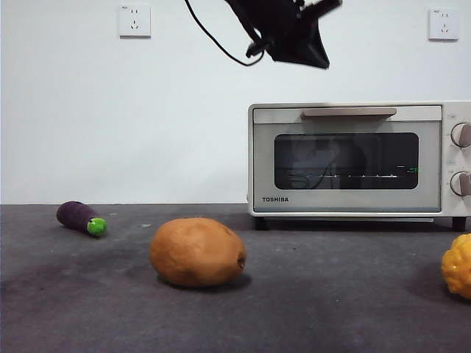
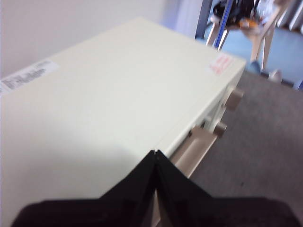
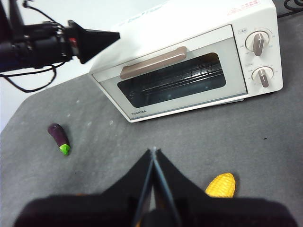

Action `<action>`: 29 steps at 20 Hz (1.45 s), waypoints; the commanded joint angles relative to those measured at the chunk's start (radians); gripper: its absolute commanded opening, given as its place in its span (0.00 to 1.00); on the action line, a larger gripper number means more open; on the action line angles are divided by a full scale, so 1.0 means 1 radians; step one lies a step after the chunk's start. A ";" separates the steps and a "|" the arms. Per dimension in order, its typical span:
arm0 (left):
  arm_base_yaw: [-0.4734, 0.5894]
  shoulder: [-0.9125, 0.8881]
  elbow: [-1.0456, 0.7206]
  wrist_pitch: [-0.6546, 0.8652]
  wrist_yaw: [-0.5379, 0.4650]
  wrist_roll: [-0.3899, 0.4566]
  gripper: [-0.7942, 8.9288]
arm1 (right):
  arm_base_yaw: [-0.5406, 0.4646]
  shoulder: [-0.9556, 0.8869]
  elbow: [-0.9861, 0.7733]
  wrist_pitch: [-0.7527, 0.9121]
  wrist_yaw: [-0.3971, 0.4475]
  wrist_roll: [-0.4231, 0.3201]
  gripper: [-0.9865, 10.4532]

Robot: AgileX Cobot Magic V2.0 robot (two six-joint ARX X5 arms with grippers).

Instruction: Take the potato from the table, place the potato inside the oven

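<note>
**Ana:** Front view puts the potato (image 1: pixel 197 251) on the table (image 1: pixel 331 309), in front of the oven (image 1: pixel 353 158) and off toward its handle-free side, well apart from it. Nothing touches it.

**Ben:** And the oven door?

**Ana:** Shut, with the bar handle (image 1: pixel 348 112) across its top edge. An eggplant (image 1: pixel 81 218) lies farther from the oven than the potato does, and a bumpy yellow fruit (image 1: pixel 458 265) sits in front of the oven's knob end.

**Ben:** Where are the arms?

**Ana:** The left gripper (image 2: pixel 156 153) hangs above the oven's top, near the front edge over the handle, its jaws pressed together with nothing between them. The right gripper (image 3: pixel 154 150) is high over the table in front of the oven, jaws likewise closed and empty.

**Ben:** Can the right wrist camera see the potato?

**Ana:** Barely; the closed gripper hides most of it.
</note>
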 commanded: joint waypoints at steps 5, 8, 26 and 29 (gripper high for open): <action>-0.011 0.050 0.002 -0.008 -0.002 0.202 0.07 | 0.000 -0.002 0.004 -0.021 0.024 -0.051 0.08; -0.013 0.063 0.002 -0.018 -0.002 0.244 0.07 | 0.000 -0.002 0.004 -0.036 0.044 -0.074 0.08; -0.009 0.128 0.002 -0.126 -0.054 0.320 0.07 | 0.000 -0.002 0.004 -0.043 0.058 -0.094 0.08; -0.014 0.130 0.002 -0.150 -0.053 0.313 0.07 | 0.000 -0.002 0.004 -0.043 0.058 -0.095 0.08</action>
